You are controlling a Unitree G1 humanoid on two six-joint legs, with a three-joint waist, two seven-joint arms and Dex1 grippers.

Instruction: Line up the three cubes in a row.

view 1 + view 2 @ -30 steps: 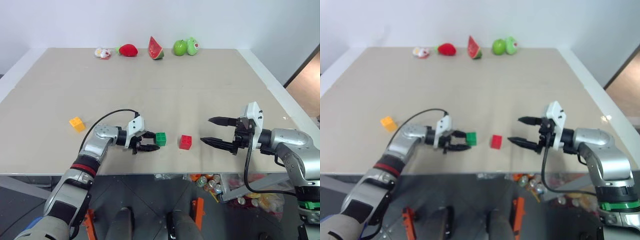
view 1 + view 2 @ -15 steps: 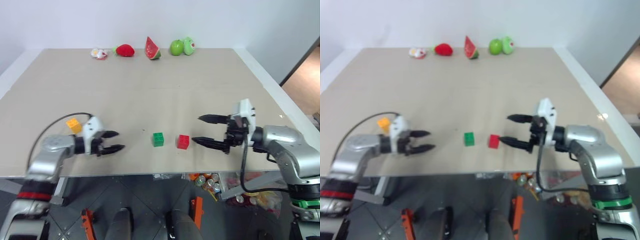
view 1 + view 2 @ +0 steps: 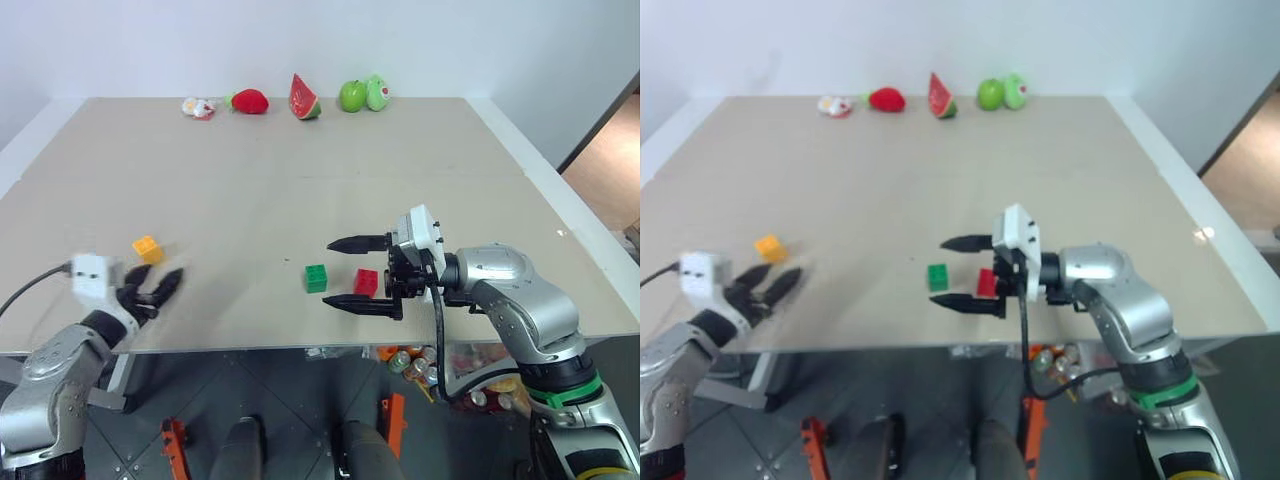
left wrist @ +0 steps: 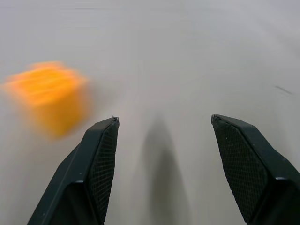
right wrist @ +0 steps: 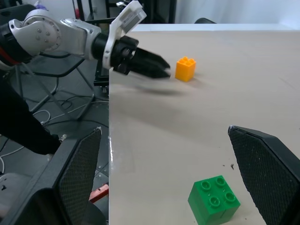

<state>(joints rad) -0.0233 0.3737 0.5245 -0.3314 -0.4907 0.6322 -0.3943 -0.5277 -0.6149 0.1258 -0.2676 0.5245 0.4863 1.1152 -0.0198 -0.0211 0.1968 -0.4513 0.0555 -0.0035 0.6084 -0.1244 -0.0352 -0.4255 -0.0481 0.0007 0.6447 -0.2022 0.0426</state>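
On the tan table [image 3: 300,190] the green cube [image 3: 316,278] and the red cube [image 3: 366,283] sit side by side near the front edge. The yellow-orange cube [image 3: 148,249] lies apart at the front left. My right gripper [image 3: 328,271] points left, wide open and holding nothing. The red cube shows between its fingers near the palm, and the green cube [image 5: 214,199] lies just past its tips. Just short of the yellow-orange cube [image 4: 47,96], my left gripper [image 3: 158,288] is open and empty, and the cube lies off to one side of its fingers.
Toy fruits line the far edge: a strawberry [image 3: 250,100], a watermelon slice [image 3: 304,97], a green apple [image 3: 352,95] and a small white-and-red toy [image 3: 198,106]. The table's front edge runs close behind both grippers.
My left gripper has left the green cube and swung far left, ending beside the yellow-orange cube. My right gripper has moved left, so its fingers now flank the red cube.
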